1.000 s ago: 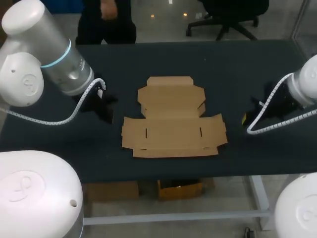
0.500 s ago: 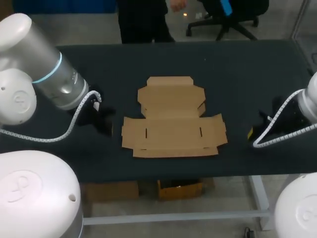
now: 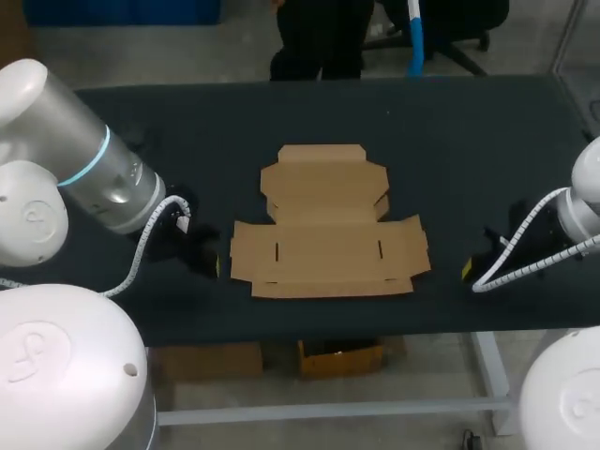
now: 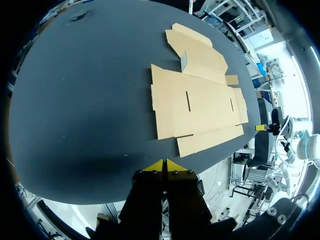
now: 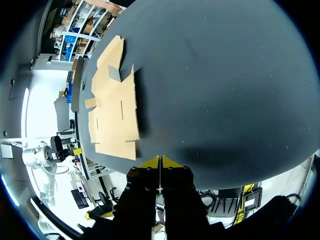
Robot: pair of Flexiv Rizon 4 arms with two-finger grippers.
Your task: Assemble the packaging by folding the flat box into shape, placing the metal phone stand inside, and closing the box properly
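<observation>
Cardboard box blank (image 3: 328,225) lies flat and unfolded at the middle of the dark table (image 3: 469,141), all flaps spread out. Left gripper (image 4: 163,164) sits just beside the blank's left flap, yellow tips pressed together on nothing. Right gripper (image 5: 160,160) sits near the right flap, clear of it, tips likewise clenched.

The flat box (image 3: 328,230) is plain brown cardboard, matt and smooth. The table (image 3: 469,131) has a dark, matt top, while the left arm (image 3: 42,211) has a smooth, glossy white shell.
</observation>
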